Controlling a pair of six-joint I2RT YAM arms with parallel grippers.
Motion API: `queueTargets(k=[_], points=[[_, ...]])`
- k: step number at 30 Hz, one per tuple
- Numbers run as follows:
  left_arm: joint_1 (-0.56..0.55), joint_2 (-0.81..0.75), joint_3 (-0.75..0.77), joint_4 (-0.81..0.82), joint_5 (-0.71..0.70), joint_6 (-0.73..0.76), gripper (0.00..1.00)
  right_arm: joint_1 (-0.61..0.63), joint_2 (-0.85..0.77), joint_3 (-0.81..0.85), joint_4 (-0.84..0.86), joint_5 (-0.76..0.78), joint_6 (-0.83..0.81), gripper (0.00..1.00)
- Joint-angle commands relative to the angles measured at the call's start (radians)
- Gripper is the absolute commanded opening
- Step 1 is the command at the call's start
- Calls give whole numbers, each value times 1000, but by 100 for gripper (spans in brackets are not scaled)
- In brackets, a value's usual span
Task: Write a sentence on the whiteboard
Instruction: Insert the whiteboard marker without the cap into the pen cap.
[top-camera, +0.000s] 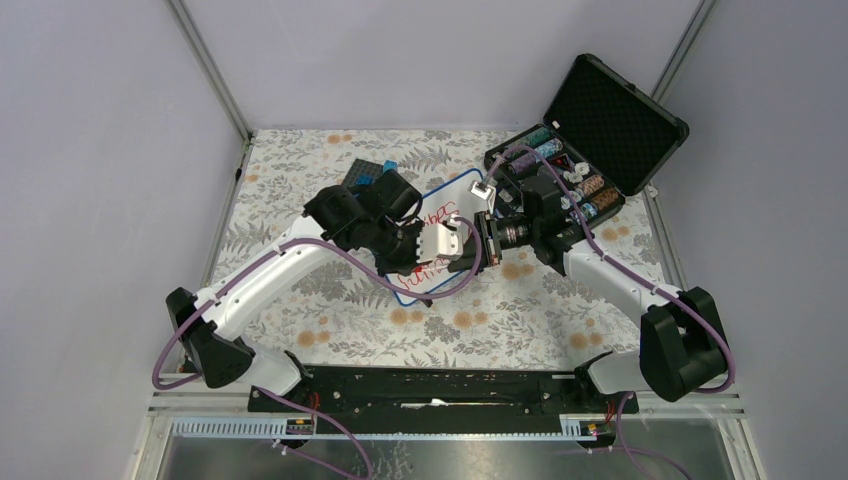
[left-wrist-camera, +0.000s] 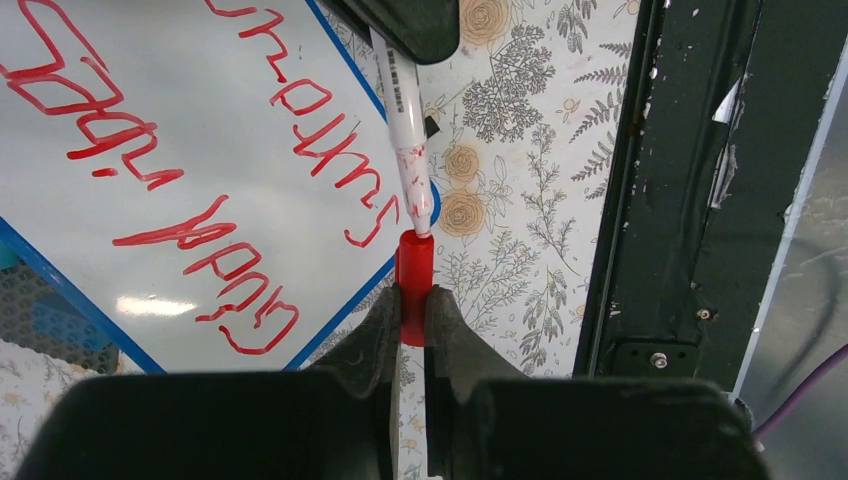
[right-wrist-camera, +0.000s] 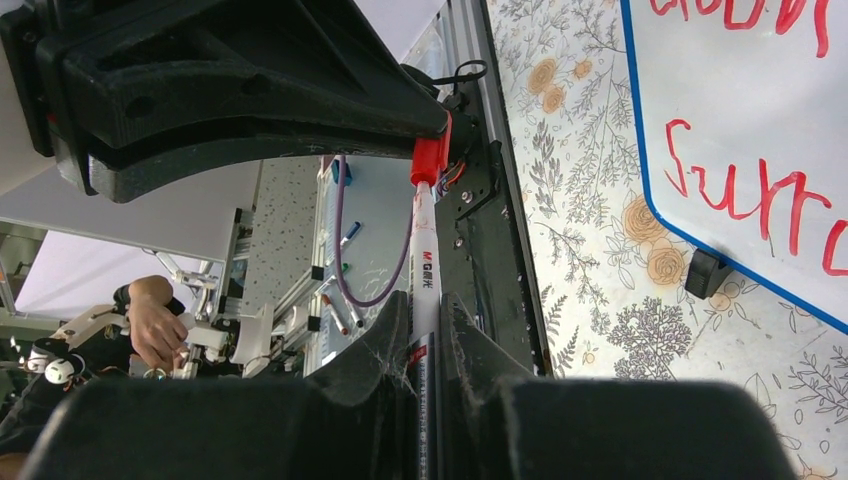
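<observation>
The whiteboard (left-wrist-camera: 200, 90) lies tilted on the floral cloth, its blue rim (right-wrist-camera: 640, 170) and one black foot (right-wrist-camera: 706, 272) showing. The sentence (left-wrist-camera: 190, 160) is written in red in two lines; in the right wrist view its lower line (right-wrist-camera: 750, 190) shows. My left gripper (left-wrist-camera: 413, 312) is shut on a red marker cap (left-wrist-camera: 414, 275). The right gripper (right-wrist-camera: 426, 318) is shut on the white marker (right-wrist-camera: 424, 255), whose tip meets the cap's (right-wrist-camera: 430, 160) mouth. Both grippers (top-camera: 465, 240) meet above the middle of the board, hiding much of it from the top camera.
An open black case (top-camera: 610, 125) with rows of chips stands at the back right. A dark studded baseplate (top-camera: 362, 172) with a blue piece lies behind the left arm. The black base rail (left-wrist-camera: 690, 200) runs along the near table edge.
</observation>
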Motion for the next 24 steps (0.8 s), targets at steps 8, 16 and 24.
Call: queueTargets(k=[8, 16, 24], points=[[-11, 50, 93, 21, 55, -19, 0, 22, 17, 57, -2, 48, -33, 0], [-17, 105, 171, 41, 78, -66, 0, 22, 30, 37, 23, 57, -42, 0], [-55, 189, 275, 57, 94, -98, 0, 22, 49, -4, 151, 68, 27, 0]])
